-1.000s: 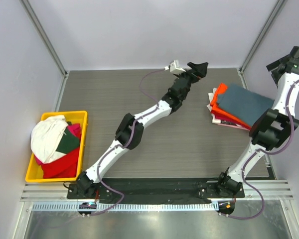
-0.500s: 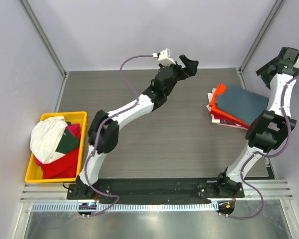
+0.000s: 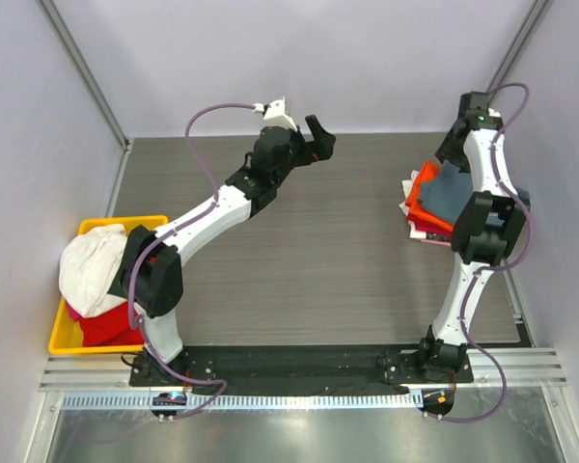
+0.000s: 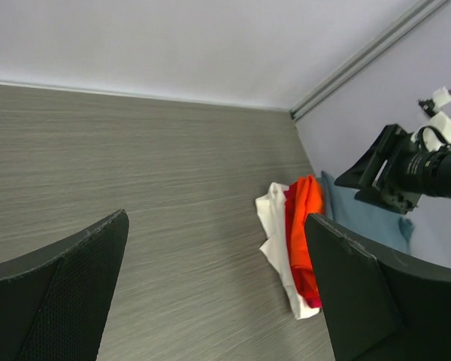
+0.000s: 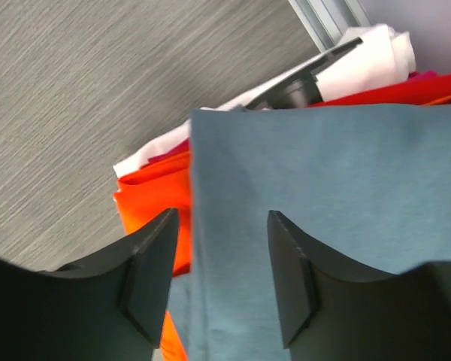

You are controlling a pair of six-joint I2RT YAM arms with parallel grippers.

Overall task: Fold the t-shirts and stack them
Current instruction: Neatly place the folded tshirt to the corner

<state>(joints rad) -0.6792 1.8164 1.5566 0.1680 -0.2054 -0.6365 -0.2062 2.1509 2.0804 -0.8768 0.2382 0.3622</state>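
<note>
A stack of folded t-shirts (image 3: 436,198) lies at the right of the table. The slate blue-grey one (image 5: 323,173) is on top, over an orange one (image 5: 154,192), a red one (image 5: 406,86) and a white one (image 4: 274,226). My right gripper (image 5: 222,218) hovers just over the blue-grey tee's left edge, its jaws partly apart with nothing between them. In the top view the right gripper (image 3: 452,147) is above the stack's far end. My left gripper (image 3: 314,145) hangs wide open and empty over the back middle of the table, and from it the stack (image 4: 304,226) shows to the right.
A yellow bin (image 3: 161,253) at the left holds a crumpled white tee (image 3: 89,265) over a red one (image 3: 101,328). The left arm's elbow (image 3: 152,280) overhangs the bin's right side. Walls close in the back and both sides.
The right arm swung in from the right wall to above the stack, and its jaws narrowed. The left arm swept leftward along the back with its gripper still open.
</note>
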